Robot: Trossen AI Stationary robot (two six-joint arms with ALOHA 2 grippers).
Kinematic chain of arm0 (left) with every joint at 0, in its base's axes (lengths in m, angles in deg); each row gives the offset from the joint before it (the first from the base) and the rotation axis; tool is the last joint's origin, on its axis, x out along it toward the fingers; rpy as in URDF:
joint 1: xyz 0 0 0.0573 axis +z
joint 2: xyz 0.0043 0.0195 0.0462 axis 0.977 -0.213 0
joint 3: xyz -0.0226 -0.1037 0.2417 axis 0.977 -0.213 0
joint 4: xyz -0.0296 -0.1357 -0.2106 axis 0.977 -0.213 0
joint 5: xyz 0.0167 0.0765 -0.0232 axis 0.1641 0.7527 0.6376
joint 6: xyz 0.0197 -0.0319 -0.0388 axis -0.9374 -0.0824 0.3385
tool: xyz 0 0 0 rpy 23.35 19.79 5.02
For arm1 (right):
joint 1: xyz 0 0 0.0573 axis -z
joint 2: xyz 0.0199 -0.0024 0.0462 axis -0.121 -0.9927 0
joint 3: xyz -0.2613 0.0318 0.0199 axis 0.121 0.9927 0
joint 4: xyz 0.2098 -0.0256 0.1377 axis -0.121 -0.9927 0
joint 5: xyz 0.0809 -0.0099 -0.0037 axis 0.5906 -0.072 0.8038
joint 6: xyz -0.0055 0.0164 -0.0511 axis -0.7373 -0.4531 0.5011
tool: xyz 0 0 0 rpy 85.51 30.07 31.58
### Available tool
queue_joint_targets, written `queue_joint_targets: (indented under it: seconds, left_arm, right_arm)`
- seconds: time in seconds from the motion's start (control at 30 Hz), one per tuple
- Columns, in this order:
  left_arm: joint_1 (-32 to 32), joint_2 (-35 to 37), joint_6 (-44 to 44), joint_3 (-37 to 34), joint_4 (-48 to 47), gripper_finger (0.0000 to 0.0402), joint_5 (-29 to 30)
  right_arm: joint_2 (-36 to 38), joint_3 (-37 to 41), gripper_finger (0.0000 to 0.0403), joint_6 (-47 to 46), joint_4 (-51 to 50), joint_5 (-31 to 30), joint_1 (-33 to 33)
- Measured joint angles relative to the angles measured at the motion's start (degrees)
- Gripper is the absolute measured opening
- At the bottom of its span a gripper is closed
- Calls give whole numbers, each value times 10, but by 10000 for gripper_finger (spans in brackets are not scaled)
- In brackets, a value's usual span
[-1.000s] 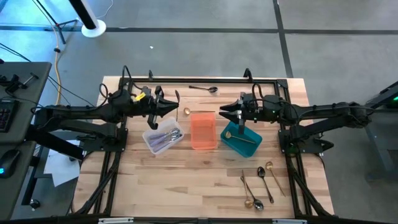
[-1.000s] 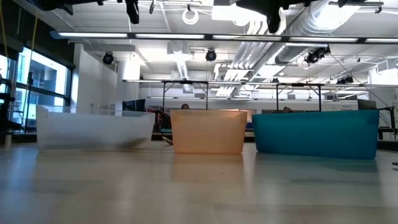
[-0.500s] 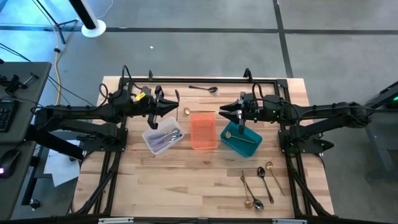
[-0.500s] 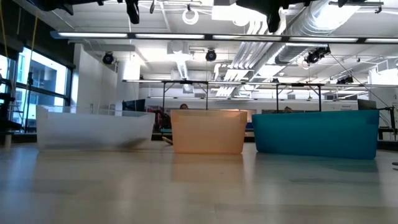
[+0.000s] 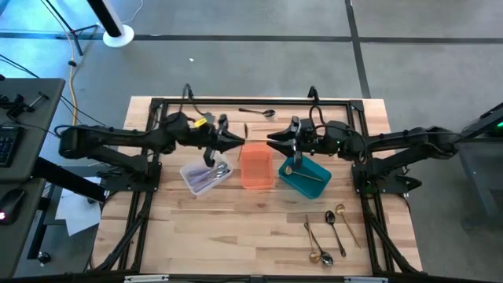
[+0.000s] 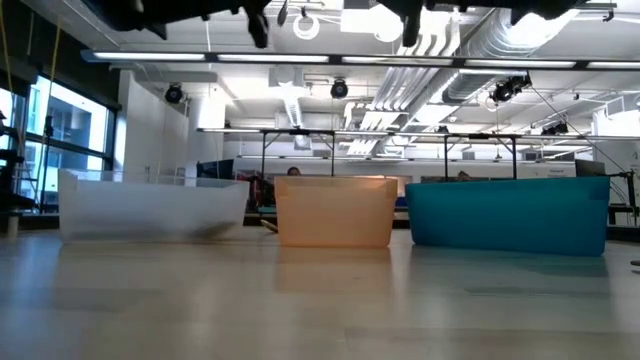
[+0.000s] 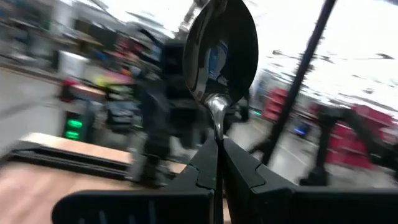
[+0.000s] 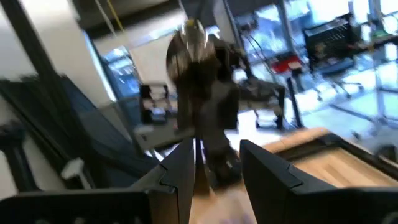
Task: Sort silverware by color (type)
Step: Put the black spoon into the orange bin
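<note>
Two claws meet above the orange bin (image 5: 256,167): left claw (image 5: 236,141) pinching a black spoon (image 7: 219,53), right claw (image 5: 273,140) part-open.

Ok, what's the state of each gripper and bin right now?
Left gripper: jaws shut on a black spoon, bowl pointing up.
Right gripper: jaws open, nothing between them.
Clear bin: holds silver pieces.
Orange bin: looks empty.
Teal bin: holds a gold spoon.
</note>
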Motion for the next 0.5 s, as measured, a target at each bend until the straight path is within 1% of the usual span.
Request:
queue_joint_targets:
  seconds: [0.03, 0.17, 0.27, 0.37, 0.43, 0.5]
  left_arm:
    - [0, -13, 6, 12, 1, 0, -21]
    - [2, -58, 29, 55, 2, 0, -102]
    - [11, -85, 58, 82, 2, 0, -159]
    - [20, -102, 81, 102, 1, 0, -201]
    - [23, -105, 87, 109, 4, 0, -213]
    - [27, -105, 87, 111, 6, 0, -216]
  right_arm:
    - [-6, -1, 114, -6, 16, 6, 0]
    - [-31, -31, 114, -6, 20, 46, 0]
    - [-49, -57, 114, 21, 19, 70, 0]
    - [-63, -77, 114, 35, 10, 71, 0]
    - [-64, -86, 114, 28, 8, 79, 0]
    - [-64, -92, 114, 30, 7, 101, 0]
